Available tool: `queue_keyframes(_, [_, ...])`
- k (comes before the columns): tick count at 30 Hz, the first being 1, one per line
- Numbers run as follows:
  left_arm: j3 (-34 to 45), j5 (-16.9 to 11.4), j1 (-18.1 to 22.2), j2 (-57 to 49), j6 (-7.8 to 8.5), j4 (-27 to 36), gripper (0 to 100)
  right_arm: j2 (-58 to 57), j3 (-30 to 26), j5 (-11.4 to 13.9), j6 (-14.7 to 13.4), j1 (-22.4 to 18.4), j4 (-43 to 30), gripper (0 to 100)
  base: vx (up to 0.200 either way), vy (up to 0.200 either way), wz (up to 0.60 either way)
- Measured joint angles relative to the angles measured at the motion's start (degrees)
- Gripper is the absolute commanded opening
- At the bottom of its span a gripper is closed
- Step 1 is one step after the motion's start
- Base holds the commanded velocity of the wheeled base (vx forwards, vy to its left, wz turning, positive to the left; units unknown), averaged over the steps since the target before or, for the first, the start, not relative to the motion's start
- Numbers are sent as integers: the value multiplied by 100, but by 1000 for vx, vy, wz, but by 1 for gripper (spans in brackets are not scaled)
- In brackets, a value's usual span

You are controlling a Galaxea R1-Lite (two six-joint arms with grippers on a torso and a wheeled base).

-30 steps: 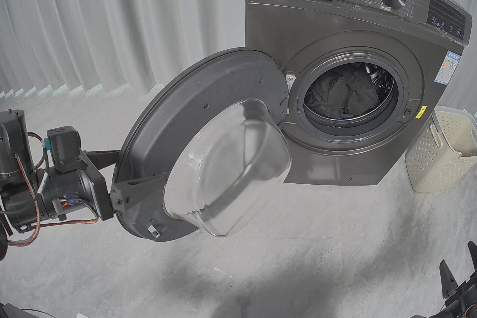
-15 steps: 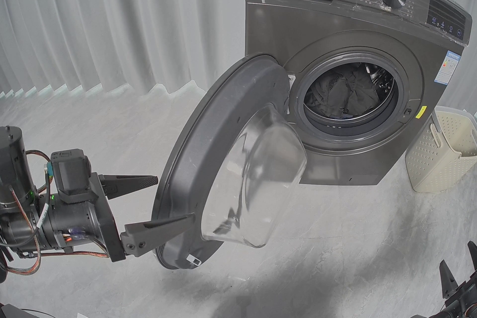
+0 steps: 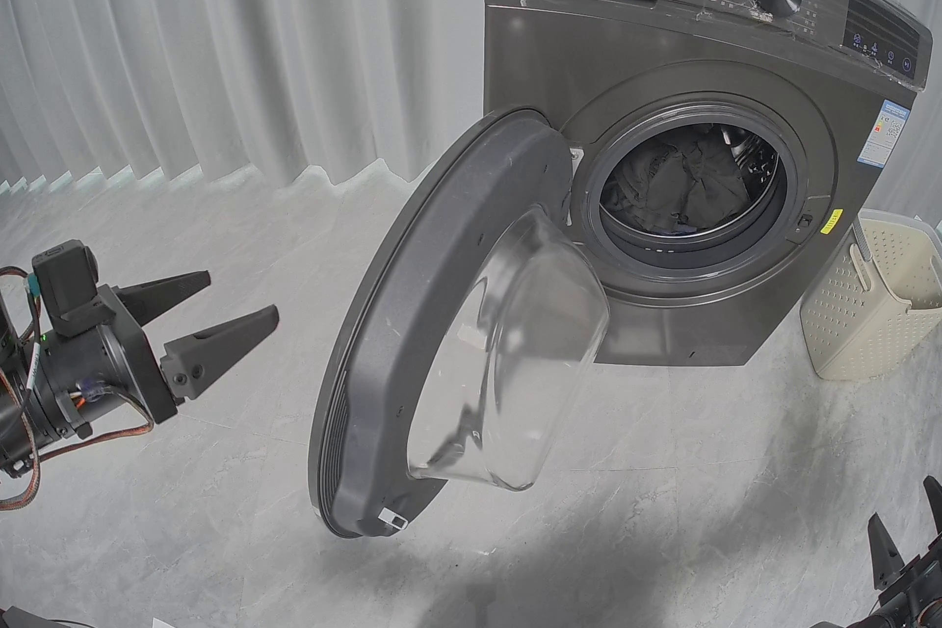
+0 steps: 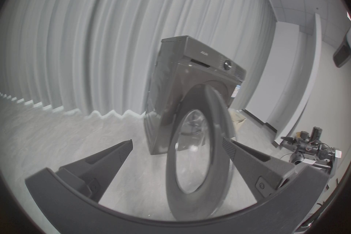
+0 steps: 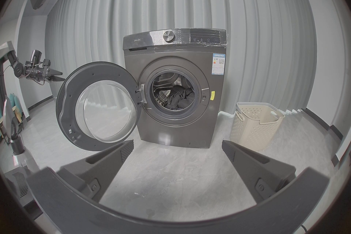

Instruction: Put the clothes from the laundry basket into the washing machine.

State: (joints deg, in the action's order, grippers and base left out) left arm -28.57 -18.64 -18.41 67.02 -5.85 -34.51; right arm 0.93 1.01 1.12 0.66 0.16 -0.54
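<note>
The grey washing machine (image 3: 687, 51) stands with its round door (image 3: 432, 316) swung about halfway out. Dark clothes (image 3: 677, 183) lie inside the drum (image 5: 175, 95). The cream laundry basket (image 3: 873, 296) sits on the floor to the machine's right, and no clothes show in it (image 5: 257, 119). My left gripper (image 3: 240, 294) hangs open to the left of the door, apart from its edge, holding nothing. In the left wrist view the door (image 4: 197, 158) stands edge-on ahead of the left gripper (image 4: 176, 142). My right gripper (image 5: 177, 147) is open and empty, low at the front right (image 3: 903, 507).
A white pleated curtain (image 3: 245, 22) hangs behind the machine. Grey floor (image 3: 638, 483) lies open in front of the machine and the basket. The door's clear bowl (image 3: 520, 355) bulges toward the drum opening.
The door swung from wide open to about halfway toward the machine. My left gripper, which was at the door's edge, has pulled back to the left, clear of it.
</note>
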Motion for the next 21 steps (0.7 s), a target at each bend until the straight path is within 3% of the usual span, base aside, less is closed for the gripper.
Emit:
queue_keyframes(4, [165, 26, 343, 30, 68, -33, 100, 0, 0, 0, 2, 0, 0, 100, 0, 0, 0])
queue_keyframes(8, [308, 28, 363, 183, 184, -51, 100, 0, 0, 0, 2, 0, 0, 100, 0, 0, 0])
queue_keyframes(14, [341, 55, 17, 538, 329, -55, 100, 0, 0, 0, 0, 0, 0, 100, 0, 0, 0])
queue_keyframes(21, [184, 356, -603, 948, 334, -115, 100, 0, 0, 0, 0, 2, 0, 100, 0, 0, 0])
